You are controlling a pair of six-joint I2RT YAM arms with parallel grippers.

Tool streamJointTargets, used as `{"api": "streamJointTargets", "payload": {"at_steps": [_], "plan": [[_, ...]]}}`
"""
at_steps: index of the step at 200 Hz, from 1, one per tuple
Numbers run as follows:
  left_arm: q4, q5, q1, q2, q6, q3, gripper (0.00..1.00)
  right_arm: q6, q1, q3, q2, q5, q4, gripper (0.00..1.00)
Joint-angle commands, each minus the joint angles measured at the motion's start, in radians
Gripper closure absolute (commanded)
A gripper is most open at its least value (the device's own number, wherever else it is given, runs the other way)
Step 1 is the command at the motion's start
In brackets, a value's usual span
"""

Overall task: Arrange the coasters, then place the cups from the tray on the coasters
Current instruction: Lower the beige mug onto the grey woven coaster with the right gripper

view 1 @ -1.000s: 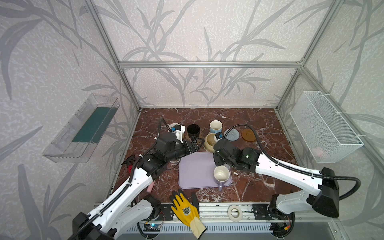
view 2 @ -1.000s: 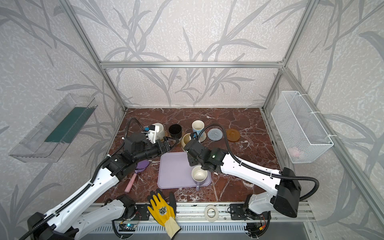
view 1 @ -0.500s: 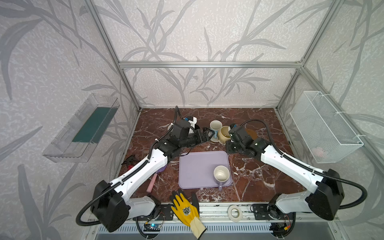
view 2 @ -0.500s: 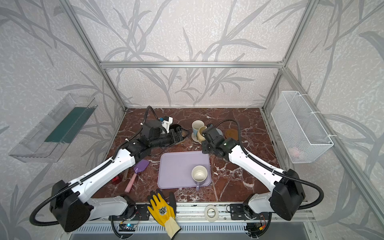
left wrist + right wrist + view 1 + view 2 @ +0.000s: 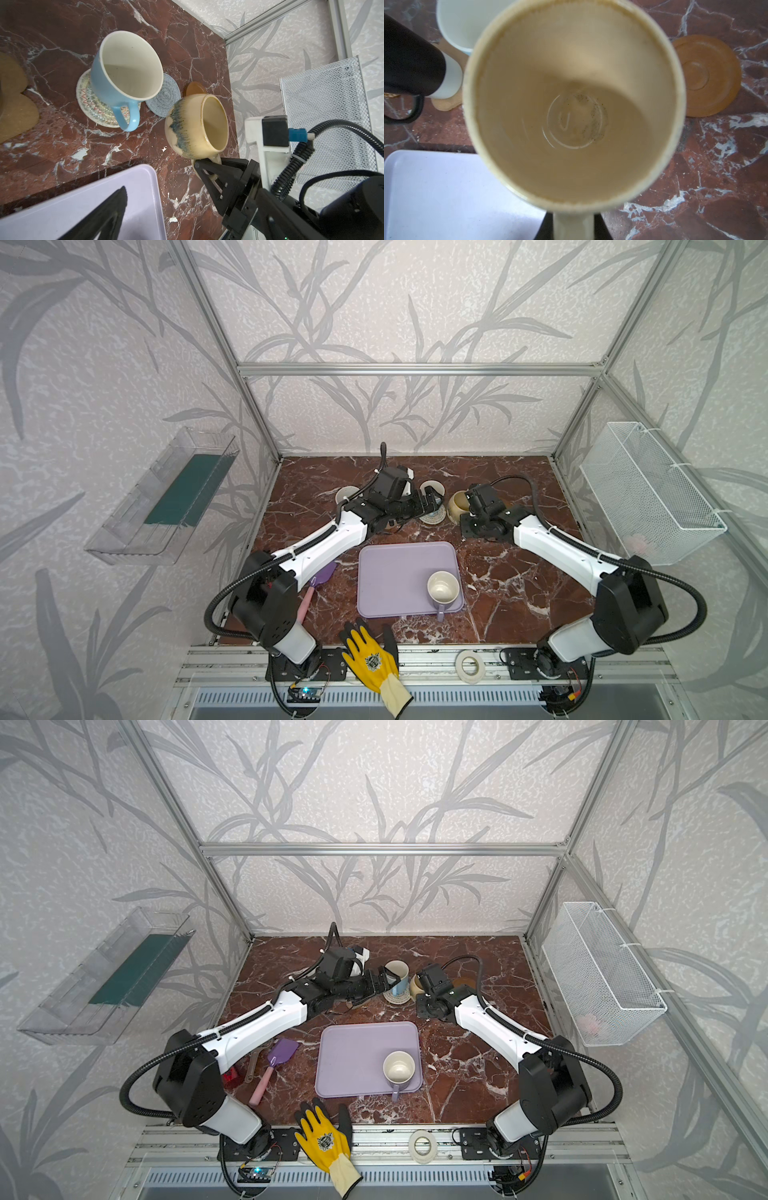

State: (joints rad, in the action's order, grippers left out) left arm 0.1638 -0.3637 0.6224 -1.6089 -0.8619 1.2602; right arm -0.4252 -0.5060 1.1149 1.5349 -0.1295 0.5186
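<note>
The right pincer (image 5: 209, 169), clamped on the handle of the cream mug (image 5: 195, 124), has carried it away from the tray (image 5: 41, 212) to the grey coaster (image 5: 164, 99) just ahead, apparently ready to set down; the left pincer (image 5: 435, 499) gapes empty beside the blue mug (image 5: 124, 68).

A purple tray (image 5: 353, 1052) lay in the middle of the counter (image 5: 478, 1060). A purple mug (image 5: 399, 1070) stood on its near right corner, with the handle pointing to the front. Behind the tray, a blue mug (image 5: 397, 972) stood on a pale round coaster (image 5: 395, 999). The left claw (image 5: 385, 979) was just beside the blue mug. The right claw (image 5: 423, 992) held a yellow mug (image 5: 414, 986) close to the blue one. A brown coaster (image 5: 464, 982) peeked out behind the right arm.
</note>
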Motion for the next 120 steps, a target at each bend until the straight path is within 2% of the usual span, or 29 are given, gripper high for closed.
{"api": "streamJointTargets", "payload": {"at_steps": [1,43,120], "plan": [[0.000,0.030,0.008,-0.030,0.026,0.049,0.01,0.067,0.038,0.077,0.013,-0.025,-0.101,1.00],[-0.025,0.118,0.022,-0.073,0.041,0.072,0.01,0.110,0.094,0.106,0.080,-0.010,-0.129,1.00],[-0.067,0.169,0.034,-0.143,0.067,0.125,0.01,0.166,0.123,0.168,0.209,-0.014,-0.157,1.00]]}}
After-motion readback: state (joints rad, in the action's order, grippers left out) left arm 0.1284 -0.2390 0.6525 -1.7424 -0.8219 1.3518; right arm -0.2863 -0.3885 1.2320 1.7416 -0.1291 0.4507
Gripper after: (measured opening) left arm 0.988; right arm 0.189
